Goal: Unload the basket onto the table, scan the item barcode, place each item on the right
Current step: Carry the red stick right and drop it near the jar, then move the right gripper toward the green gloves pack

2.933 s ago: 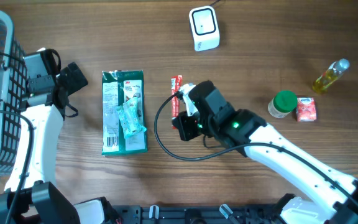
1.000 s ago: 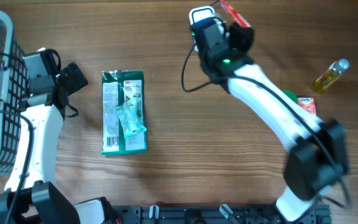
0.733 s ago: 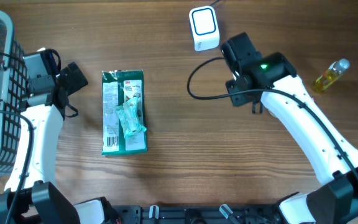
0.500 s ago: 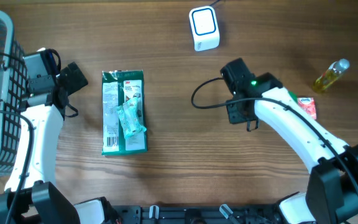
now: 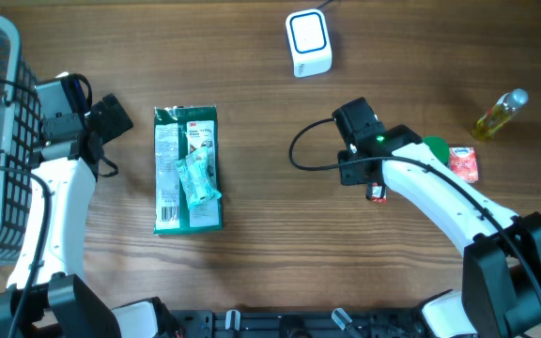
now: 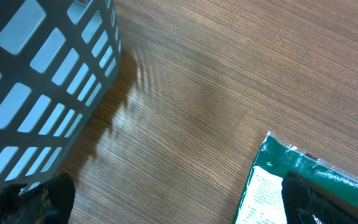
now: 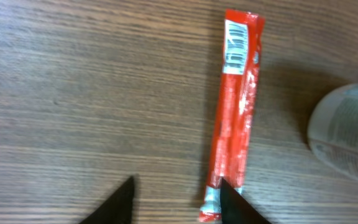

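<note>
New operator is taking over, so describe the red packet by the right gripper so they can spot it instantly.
Look at the right half of the wooden table, beside the green-lidded jar. The red packet lies flat there, under the right gripper. It's the only long, thin stick, with a white barcode at one end.

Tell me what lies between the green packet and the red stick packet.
Only bare wooden table beside the green packet, then the right arm's black cable looping above the wood near the red stick packet. The overhead view shows it.
</note>
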